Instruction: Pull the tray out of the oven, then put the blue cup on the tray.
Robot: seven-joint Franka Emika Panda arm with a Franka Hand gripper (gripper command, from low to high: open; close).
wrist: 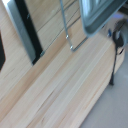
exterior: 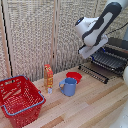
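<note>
While empty, red basket (exterior: 19, 100), blue cup (exterior: 69, 86).

Table (exterior: 95, 102): pale wood planks, smooth, matt. Tray (exterior: 111, 60): dark wire metal. Blue cup (exterior: 69, 86): glossy plastic. Red bowl (exterior: 74, 76) and red basket (exterior: 20, 100): plastic. Arm (exterior: 97, 27): glossy white shell.

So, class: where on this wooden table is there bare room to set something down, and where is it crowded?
Bare: the near table in front of the blue cup, and the strip between the red basket and that cup. Crowded: the orange carton, cup and red bowl cluster beside the oven, whose door flap hangs open.
</note>
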